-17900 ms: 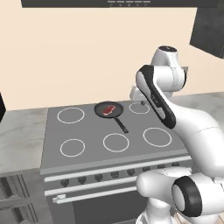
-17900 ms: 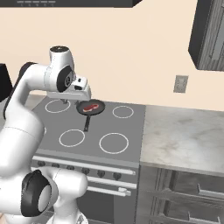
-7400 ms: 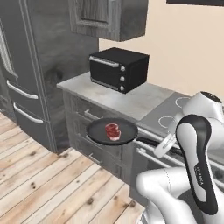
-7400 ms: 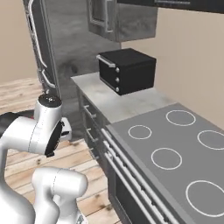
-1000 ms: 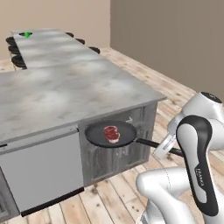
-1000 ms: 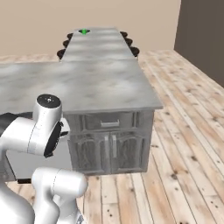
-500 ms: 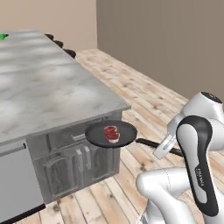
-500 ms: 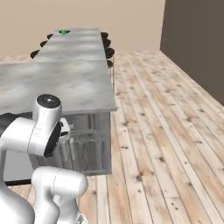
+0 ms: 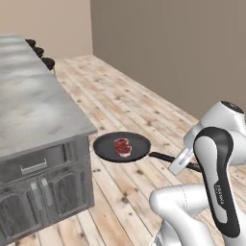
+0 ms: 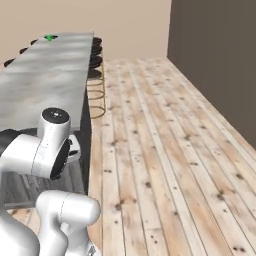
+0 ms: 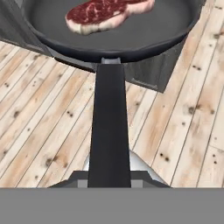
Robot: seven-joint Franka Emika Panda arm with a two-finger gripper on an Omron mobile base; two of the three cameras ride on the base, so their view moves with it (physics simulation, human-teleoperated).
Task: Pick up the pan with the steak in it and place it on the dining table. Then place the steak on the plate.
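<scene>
Pan w/ steak hangs in mid-air, held by its long black handle, level, above the wood plank floor. Gripper is clamped narrow on the far end of that handle; pan bowl sits straight out ahead of the gripper at the handle's other end. In hand view the handle runs from between the finger tips up to the pan, and the steak lies in the bowl, reddish w/ pale pink fat edge, roughly central, well short of the rim nearest the gripper. Steak rests flat on pan bottom, not touching the walls as far as can be seen. Beyond the pan from the gripper, just beside the bowl's far edge, stands the corner of a grey counter w/ grey cabinet doors and a drawer below; pan rim is near that corner but apart from it, lower than the countertop. Whether pan overlaps the cabinet front or only sits in front of it: can't tell. In right base view the counter stretches long, away from the arm, w/ dark round stools along its side and a small green item at its far end. Brown wall rises beyond the floor.
</scene>
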